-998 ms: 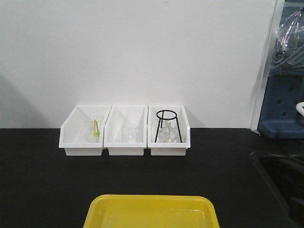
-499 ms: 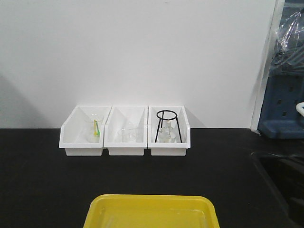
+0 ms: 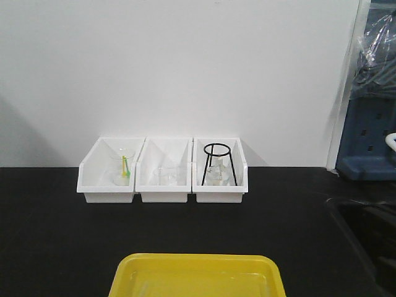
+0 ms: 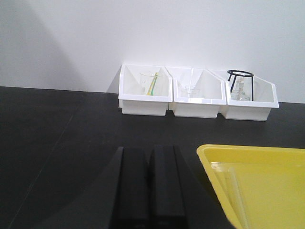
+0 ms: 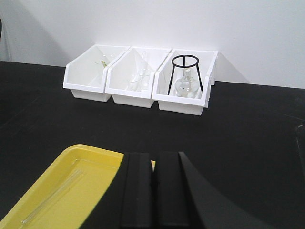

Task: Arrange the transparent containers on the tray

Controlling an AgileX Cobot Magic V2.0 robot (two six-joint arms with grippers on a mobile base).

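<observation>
While lying flat in the yellow tray (image 5: 57, 191), one clear tube (image 5: 50, 198) points its long way toward the white bins (image 5: 138, 76). Sits left of the right fingers (image 5: 153, 191), far below. Both fingers pressed together, holding nothing, high over the black counter (image 5: 248, 143). Left fingers (image 4: 148, 186) pressed together too, holding nothing.

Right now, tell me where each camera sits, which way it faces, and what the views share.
Front view: above the near table edge, facing the wall; shows three white bins and the tray; no robot parts visible.
Left wrist view: low, left of the tray, facing the bins; the shut left gripper shows at the bottom.
Right wrist view: high, near the tray's right side, facing the bins; the shut right gripper shows at the bottom.
Shared: all three views show the bins, the tray and the black ring stand.
</observation>
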